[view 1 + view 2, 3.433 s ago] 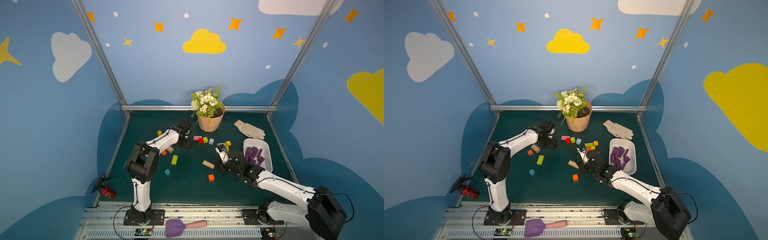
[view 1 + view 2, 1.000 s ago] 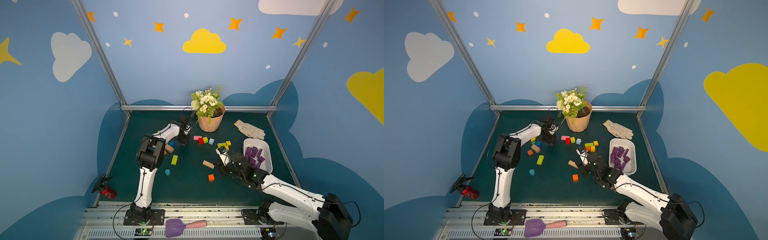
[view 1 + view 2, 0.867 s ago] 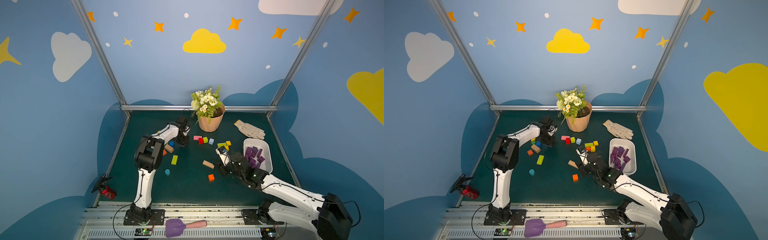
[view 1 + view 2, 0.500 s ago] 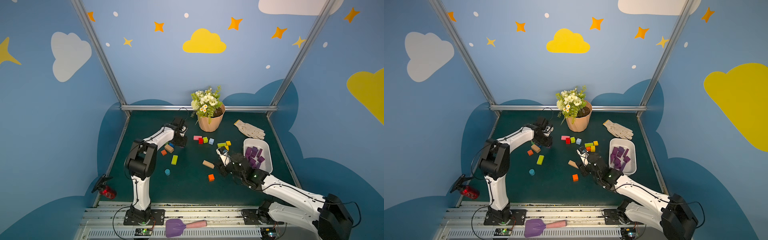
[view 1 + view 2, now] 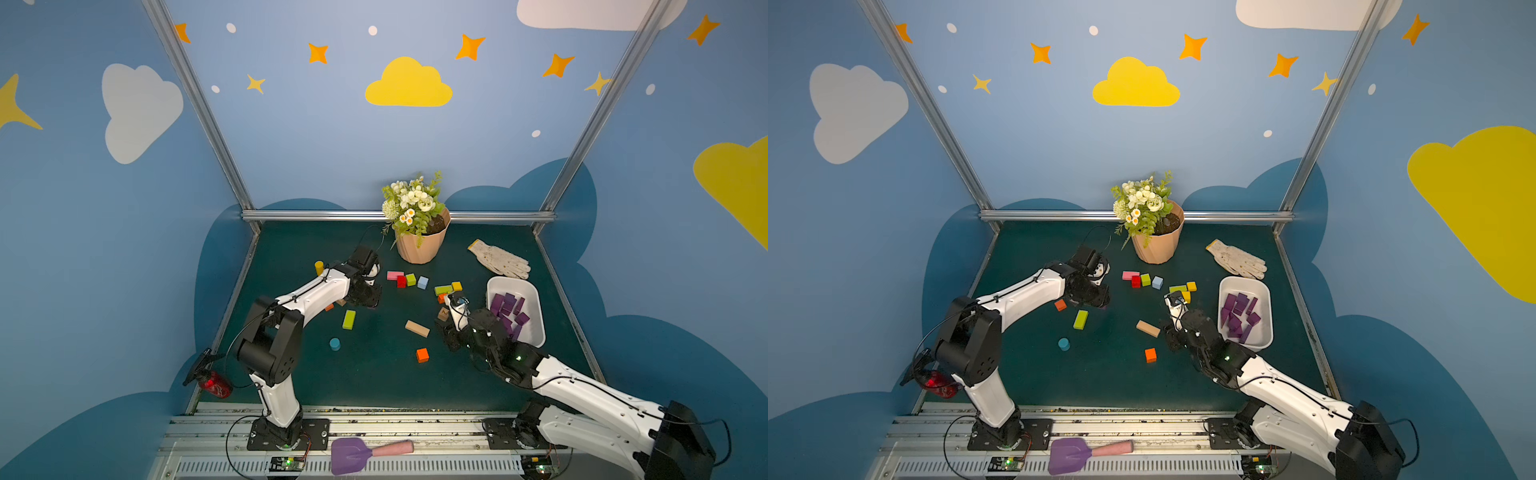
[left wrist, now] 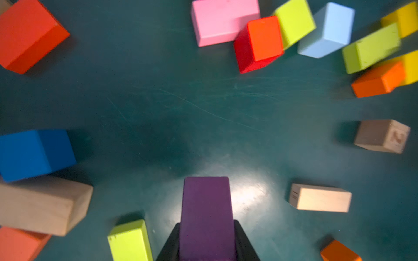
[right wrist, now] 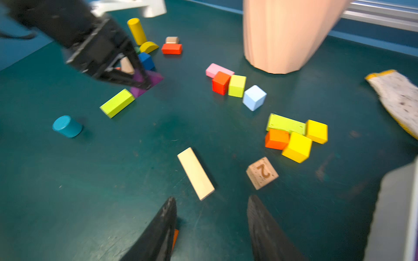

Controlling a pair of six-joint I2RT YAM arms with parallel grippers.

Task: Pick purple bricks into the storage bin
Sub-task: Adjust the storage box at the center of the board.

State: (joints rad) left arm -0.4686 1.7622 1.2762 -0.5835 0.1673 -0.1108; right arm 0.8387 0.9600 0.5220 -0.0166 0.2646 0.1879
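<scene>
left gripper (image 6: pixel 207 222) shifted toward mid-table, pinching a purple oblong brick (image 6: pixel 206 203) just beside the lime oblong block (image 7: pixel 117 102) | right gripper (image 7: pixel 211 198) stayed spread, empty | storage bin (image 5: pixel 537 320) well apart; carry across pending

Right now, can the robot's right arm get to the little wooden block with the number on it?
Probably yes. The right gripper is open and empty, and the number block lies on bare table just ahead of its fingertips, with nothing between. The long pale block lies beside it, not touching.
</scene>
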